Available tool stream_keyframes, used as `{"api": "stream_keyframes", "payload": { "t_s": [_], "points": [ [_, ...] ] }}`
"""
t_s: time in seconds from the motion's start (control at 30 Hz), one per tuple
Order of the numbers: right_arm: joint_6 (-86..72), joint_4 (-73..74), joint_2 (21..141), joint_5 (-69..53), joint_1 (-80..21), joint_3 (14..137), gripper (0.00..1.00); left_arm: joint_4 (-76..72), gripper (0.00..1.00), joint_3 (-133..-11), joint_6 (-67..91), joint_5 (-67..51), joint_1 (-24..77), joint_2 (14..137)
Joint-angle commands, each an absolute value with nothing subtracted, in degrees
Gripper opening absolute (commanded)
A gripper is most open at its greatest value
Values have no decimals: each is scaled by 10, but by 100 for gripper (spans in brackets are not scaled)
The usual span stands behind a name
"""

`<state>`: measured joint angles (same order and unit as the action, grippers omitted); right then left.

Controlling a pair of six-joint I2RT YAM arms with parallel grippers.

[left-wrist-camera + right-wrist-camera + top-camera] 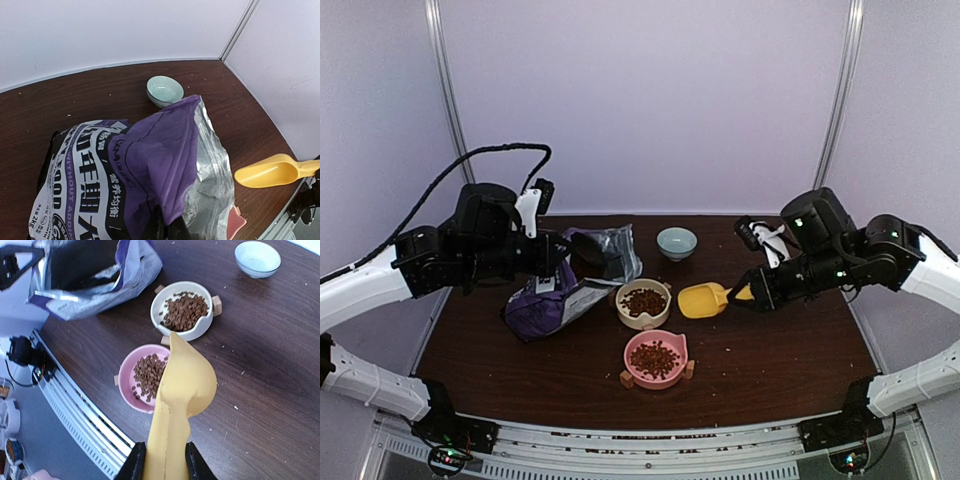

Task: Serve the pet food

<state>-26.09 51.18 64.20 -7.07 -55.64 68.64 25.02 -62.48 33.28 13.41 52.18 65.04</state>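
Pet food, small brown kibble, fills a cream bowl (643, 301) (185, 311) and a pink bowl (655, 358) (148, 375) at the table's middle. My right gripper (745, 293) (161, 457) is shut on the handle of a yellow scoop (703, 300) (187, 380) (270, 171), held just right of the cream bowl, above the table. No kibble shows in the scoop. My left gripper (563, 256) (167, 227) is shut on the top edge of the purple-and-white bag (560, 295) (125, 170) (85, 275), holding its silver-lined mouth up and open toward the bowls.
A small pale blue bowl (676, 242) (164, 91) (257, 258) stands behind the cream bowl, near the back wall. The pink bowl's rim (235, 222) peeks out beside the bag. Crumbs dot the dark wooden table (790, 350). White walls close in the back and sides.
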Motion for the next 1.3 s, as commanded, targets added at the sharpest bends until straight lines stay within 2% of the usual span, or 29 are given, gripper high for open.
{"api": "stream_keyframes", "payload": {
  "t_s": [0.0,0.23,0.43,0.57,1.13,1.27],
  "points": [
    [-307,449,599,-67,-493,647,12,232,0,-647,318,173,519,646],
    [-430,209,544,-175,-362,437,12,258,0,-662,292,184,512,633],
    [-554,4,542,-181,-346,292,13,267,0,-659,288,189,509,619],
    [-596,-80,546,-166,-346,225,13,272,0,-659,289,193,504,606],
    [-571,-146,648,-166,-346,161,16,286,0,-669,282,195,498,608],
    [-563,-150,676,-161,-347,158,20,283,0,-663,286,194,498,605]
  ]
}}
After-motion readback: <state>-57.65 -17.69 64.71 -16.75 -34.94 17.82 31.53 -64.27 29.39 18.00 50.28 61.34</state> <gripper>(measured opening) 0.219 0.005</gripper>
